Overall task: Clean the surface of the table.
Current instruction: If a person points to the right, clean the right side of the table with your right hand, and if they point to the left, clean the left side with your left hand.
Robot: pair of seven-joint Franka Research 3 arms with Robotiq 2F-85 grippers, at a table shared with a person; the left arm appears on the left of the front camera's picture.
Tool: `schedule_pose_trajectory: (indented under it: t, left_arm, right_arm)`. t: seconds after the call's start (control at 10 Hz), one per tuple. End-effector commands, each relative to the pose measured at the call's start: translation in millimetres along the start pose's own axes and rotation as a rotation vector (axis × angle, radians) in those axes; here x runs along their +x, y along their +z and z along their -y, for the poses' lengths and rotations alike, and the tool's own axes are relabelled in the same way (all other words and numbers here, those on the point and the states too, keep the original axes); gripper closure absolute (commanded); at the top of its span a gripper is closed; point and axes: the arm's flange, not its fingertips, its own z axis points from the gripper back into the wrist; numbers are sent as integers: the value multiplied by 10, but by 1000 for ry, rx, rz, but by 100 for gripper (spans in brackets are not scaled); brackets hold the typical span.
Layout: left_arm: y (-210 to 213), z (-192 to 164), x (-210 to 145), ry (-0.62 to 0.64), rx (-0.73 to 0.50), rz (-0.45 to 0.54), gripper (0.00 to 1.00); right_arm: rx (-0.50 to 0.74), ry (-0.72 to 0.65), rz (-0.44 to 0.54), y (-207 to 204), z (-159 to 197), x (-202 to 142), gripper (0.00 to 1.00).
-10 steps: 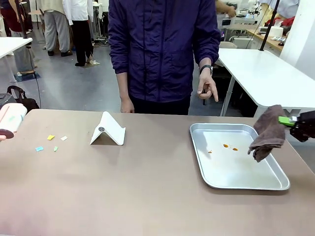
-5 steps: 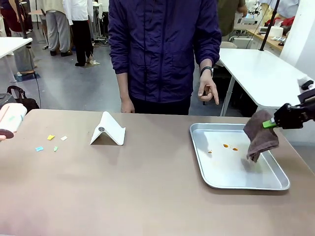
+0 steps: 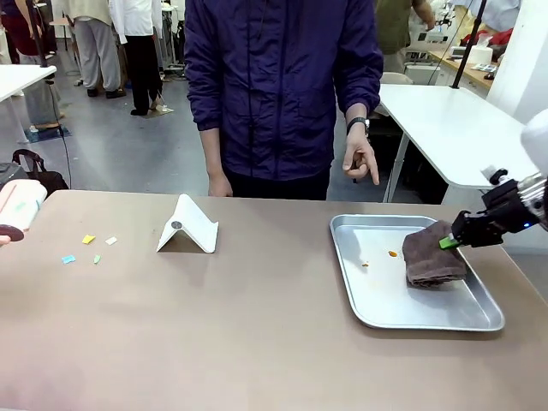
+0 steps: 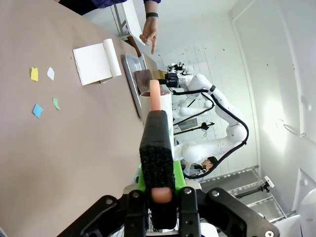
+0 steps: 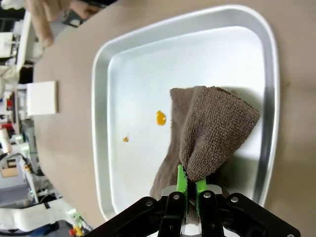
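At the middle of the room, the wide brown surface (image 3: 257, 342) took up most of what I could see. It ran from the robot's side to a person (image 3: 282, 86) standing at the far edge, one hand (image 3: 360, 159) hanging with a finger pointed down. A metal tray (image 3: 428, 324) lay on the right part of the surface, and a brown cloth (image 3: 432, 257) sat bunched on the tray's floor, toward its far right side. A white folded card (image 3: 188, 227) stood left of the middle.

The right end effector (image 3: 449, 243) was pinched narrow on a corner of the cloth. The left end effector (image 4: 159, 181) was clamped on a pink-and-white tool (image 3: 19, 210) at the surface's left edge; I could not tell what kind of tool it was. A few coloured paper scraps (image 3: 88, 247) lay near that tool, well apart from the card. Small orange spots (image 3: 393, 253) marked the tray just beside the cloth.

To my eye, the wiping of the tray was only starting and the scraps were untouched. The next move seemed to call for pressing the cloth down and drawing it across the spots without shoving the tray.
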Motion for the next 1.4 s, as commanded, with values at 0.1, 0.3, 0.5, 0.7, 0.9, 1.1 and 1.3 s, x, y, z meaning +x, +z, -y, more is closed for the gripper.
schedule_pose_trajectory:
  t: [0.1, 0.3, 0.5, 0.7, 0.9, 1.1, 1.3]
  left_arm:
    - [2, 56, -5, 15, 0, -2, 100]
    - [2, 56, -5, 15, 0, -2, 100]
    - [2, 56, -5, 15, 0, -2, 100]
    - [2, 56, -5, 15, 0, -2, 100]
    - [2, 56, -5, 15, 0, -2, 100]
    - [2, 56, -5, 15, 0, -2, 100]
    - [2, 56, -5, 15, 0, -2, 100]
  right_arm:
    - [53, 7, 27, -400, 2, 230, 93]
    - [75, 25, 28, -520, -58, 223, 93]
    - [90, 66, 4, -598, -177, 187, 93]
    - [112, 120, -35, -730, -373, 163, 93]
    - [117, 165, -67, -897, -590, 161, 93]
    - [131, 212, -101, -1052, -810, 168, 93]
    - [126, 259, -127, -1157, -1000, 155, 93]
